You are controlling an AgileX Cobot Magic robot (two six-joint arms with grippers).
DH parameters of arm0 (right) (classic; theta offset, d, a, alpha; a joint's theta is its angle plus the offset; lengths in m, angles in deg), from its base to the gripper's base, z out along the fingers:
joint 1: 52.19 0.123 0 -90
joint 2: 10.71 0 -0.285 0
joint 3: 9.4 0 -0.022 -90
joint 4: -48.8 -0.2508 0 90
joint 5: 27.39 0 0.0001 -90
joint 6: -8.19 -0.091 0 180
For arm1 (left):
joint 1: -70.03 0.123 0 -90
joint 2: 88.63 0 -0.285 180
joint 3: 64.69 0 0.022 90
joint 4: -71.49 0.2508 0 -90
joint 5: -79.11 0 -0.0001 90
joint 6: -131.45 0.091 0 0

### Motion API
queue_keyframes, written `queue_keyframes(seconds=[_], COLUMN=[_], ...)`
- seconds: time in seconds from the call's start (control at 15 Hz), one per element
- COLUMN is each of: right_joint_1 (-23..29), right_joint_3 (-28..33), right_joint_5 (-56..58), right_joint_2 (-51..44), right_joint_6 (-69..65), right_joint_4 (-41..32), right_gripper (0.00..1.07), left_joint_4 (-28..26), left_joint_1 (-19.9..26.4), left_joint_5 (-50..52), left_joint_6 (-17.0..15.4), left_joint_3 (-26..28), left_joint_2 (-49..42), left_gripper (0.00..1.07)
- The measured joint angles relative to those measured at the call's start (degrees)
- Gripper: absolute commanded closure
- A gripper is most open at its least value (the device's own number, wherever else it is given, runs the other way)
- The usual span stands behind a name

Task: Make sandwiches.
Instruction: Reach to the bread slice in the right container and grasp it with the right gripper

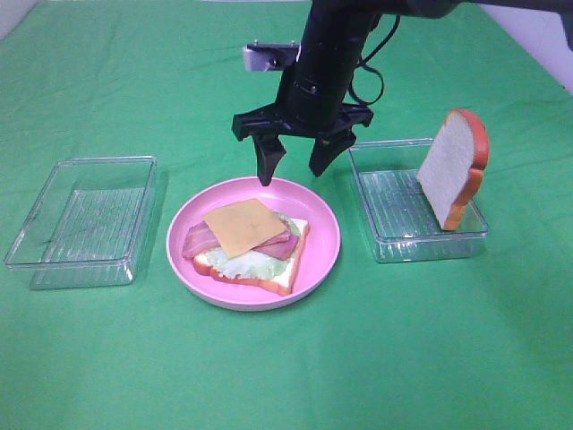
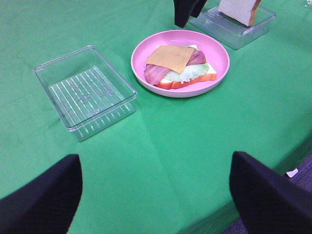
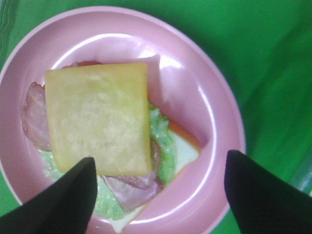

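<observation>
Currently the open-faced sandwich (image 1: 251, 246) is seen on the pink plate (image 1: 322, 235), cheese (image 1: 243, 226) uppermost. Above the plate's far rim the right end effector (image 1: 294, 166) is held spread wide, empty. The left end effector (image 2: 156, 195) is likewise spread, nothing gripped.

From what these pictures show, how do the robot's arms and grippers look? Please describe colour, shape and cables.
The right gripper is black, with two tapered, pointed fingers under a wide black bracket. Its arm is black and roughly cylindrical; a black cable loops beside it, and a small silver-grey box sits on its side. Of the left gripper, only two dark, rounded fingertips show. No markings are readable.
</observation>
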Motion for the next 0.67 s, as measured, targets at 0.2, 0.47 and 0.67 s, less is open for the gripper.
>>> queue_keyframes(seconds=[0.2, 0.47, 0.67], right_joint_1=[0.0, -1.7, -9.2], right_joint_3=[0.0, -0.1, -0.1], right_joint_5=[1.5, 5.7, 6.1], right_joint_2=[-5.7, -11.8, -14.6], right_joint_6=[-3.3, -4.2, -4.4], right_joint_4=[9.1, 13.2, 13.2], right_gripper=[0.33, 0.29, 0.29], left_joint_4=[0.0, 0.0, 0.0], left_joint_1=[0.0, 0.0, 0.0], left_joint_5=[0.0, 0.0, 0.0], left_joint_6=[0.0, 0.0, 0.0], left_joint_3=[0.0, 0.0, 0.0], left_joint_2=[0.0, 0.0, 0.0], left_gripper=[0.27, 0.27, 0.27])
